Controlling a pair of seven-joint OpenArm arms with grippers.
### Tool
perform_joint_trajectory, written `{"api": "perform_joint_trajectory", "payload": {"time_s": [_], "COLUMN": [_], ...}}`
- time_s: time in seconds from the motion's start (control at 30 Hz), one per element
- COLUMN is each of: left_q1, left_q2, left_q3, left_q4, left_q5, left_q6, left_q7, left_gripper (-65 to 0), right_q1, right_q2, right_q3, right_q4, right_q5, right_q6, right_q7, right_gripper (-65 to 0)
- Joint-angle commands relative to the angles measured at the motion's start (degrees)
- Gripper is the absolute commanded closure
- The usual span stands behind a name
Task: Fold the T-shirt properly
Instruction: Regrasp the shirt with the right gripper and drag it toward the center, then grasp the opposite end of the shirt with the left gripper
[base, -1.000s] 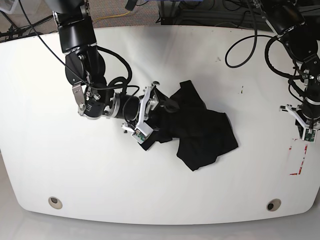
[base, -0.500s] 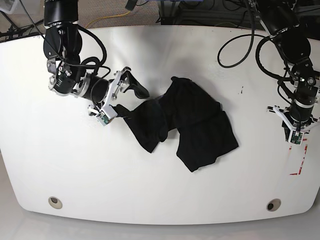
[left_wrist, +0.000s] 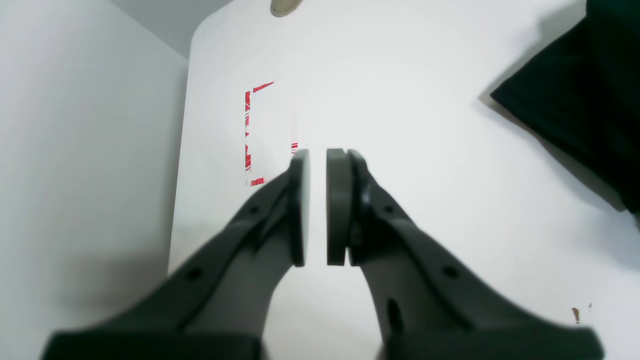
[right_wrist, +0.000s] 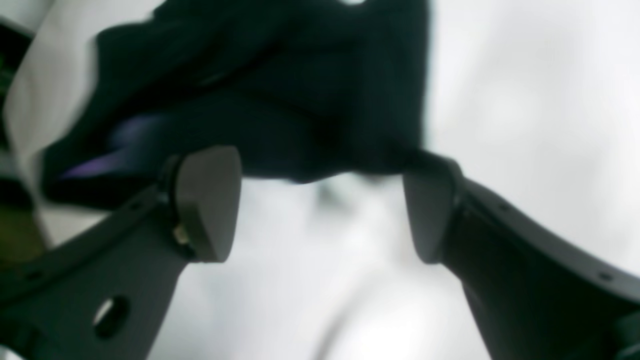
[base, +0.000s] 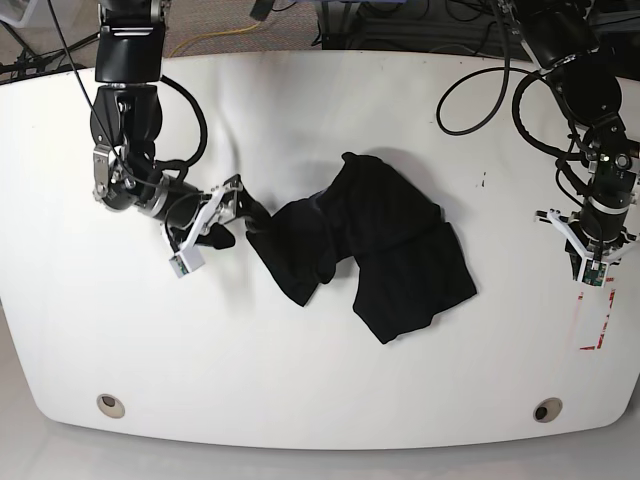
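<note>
White table (base: 300, 120) carrying crumpled black T-shirt (base: 380, 250) at centre.
Right gripper (base: 232, 212) sitting at nine o'clock of the cloth, jaws gaping, gripping nothing; left gripper (base: 592, 262) hanging at three o'clock, pads nearly together, empty.

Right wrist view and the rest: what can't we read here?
- Right wrist view: motion blur smears the black cloth T-shirt; its purple patch is unreadable.
- Base view: right gripper fingers too small, dark against cloth.
- Left wrist view: frame edge cuts off the shirt; left gripper fingers hide the table behind them.
</note>
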Motion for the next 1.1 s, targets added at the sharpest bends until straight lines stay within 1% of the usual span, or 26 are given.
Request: {"api": "perform_joint_trajectory", "payload": {"time_s": [0.0, 0.03, 0.1, 0.17, 0.23, 0.3, 0.37, 0.47, 0.5, 0.53, 0.6, 0.63, 0.67, 0.7, 0.77, 0.8, 0.83, 0.97, 1.07], "left_q1": [-0.64, -0.37, -0.02, -0.02, -0.02, 0.07, 0.07, 0.07, 0.07, 0.07, -0.02, -0.02, -0.02, -0.02, -0.20, -0.37, -0.37, -0.99, -4.50], "left_q2": [-0.67, -0.67, -0.58, -0.58, -0.58, -0.32, 0.74, 0.91, 1.00, 1.00, 1.44, 2.14, 2.58, 3.02, 3.20, 3.81, 4.34, 4.61, 4.69], "left_q3": [-0.14, -0.14, -0.14, -0.14, -0.14, -0.14, -0.14, -0.14, -0.14, -0.05, 0.83, 1.36, 1.62, 1.71, 1.97, 2.68, 3.82, 6.81, 6.98], "left_q4": [1.01, 1.01, 1.01, 1.01, 1.01, 1.01, 1.01, 1.01, 1.01, 0.92, 0.84, 0.31, -0.04, -0.48, -1.71, -2.77, -4.26, -10.42, -16.22], "left_q5": [-0.36, -0.45, -0.54, -0.63, -0.63, -0.63, -0.63, -0.54, -0.54, -0.54, -0.54, -0.54, -0.54, -0.54, -0.54, -0.63, -0.63, -0.80, -0.80], "left_q6": [0.45, 0.45, 0.45, 0.45, 0.45, 0.45, 0.36, 0.36, 0.36, 0.36, 0.36, 0.36, 0.36, 0.36, 0.36, 0.36, 0.36, 0.36, 0.36], "left_q7": [-1.20, -1.20, -1.20, -1.20, -1.20, -1.20, -1.20, -1.20, -1.20, -1.20, -1.20, -1.20, -1.20, -1.20, -1.20, -1.20, -1.20, -1.55, -1.55], "left_gripper": [-4.4, -4.4, -4.4, -4.4, -4.4, -4.4, -4.4, -4.4, -4.9, -7.2, -14.2, -20.4, -25.3, -32.9, -44.4, -49.4, -51.1, -51.0, -51.0], "right_q1": [3.39, 4.18, 6.56, 7.52, 8.05, 8.49, 8.67, 8.67, 8.67, 8.67, 8.49, 8.49, 8.40, 8.40, 8.40, 8.40, 8.40, 8.40, 8.40], "right_q2": [-1.09, -1.61, -3.20, -4.87, -6.63, -7.86, -9.09, -10.32, -10.85, -11.20, -11.46, -11.46, -11.46, -11.46, -11.46, -11.46, -11.46, -11.29, -11.37], "right_q3": [0.55, 0.64, 0.64, 0.64, 0.64, 0.64, 0.64, 0.64, 0.64, 0.64, 0.64, 0.64, 0.64, 0.64, 0.64, 0.64, 0.64, 0.64, 0.64], "right_q4": [-2.79, -3.58, -5.87, -7.01, -8.33, -9.38, -10.97, -12.72, -13.08, -13.16, -12.90, -12.90, -12.90, -12.90, -12.90, -12.90, -12.81, -12.28, -12.02], "right_q5": [-3.10, -4.77, -10.92, -14.61, -18.30, -20.59, -23.14, -25.69, -26.30, -26.74, -26.74, -26.57, -26.57, -26.57, -26.57, -26.57, -26.57, -26.66, -26.66], "right_q6": [0.80, 0.89, 1.07, 1.60, 3.93, 3.93, 3.93, 3.93, 3.93, 3.93, 3.93, 3.93, 3.93, 3.93, 3.93, 3.93, 3.93, 3.93, 3.93], "right_q7": [1.24, 1.24, 1.33, 1.33, 1.85, 3.52, 5.55, 7.48, 8.01, 8.27, 8.36, 8.36, 8.36, 8.36, 8.36, 8.36, 8.36, 8.36, 8.36], "right_gripper": [-47.4, -47.4, -47.4, -47.4, -47.4, -47.4, -47.4, -47.2, -47.2, -46.1, -40.6, -33.9, -28.2, -19.5, -5.2, 0.0, 0.0, 0.0, 0.0]}}
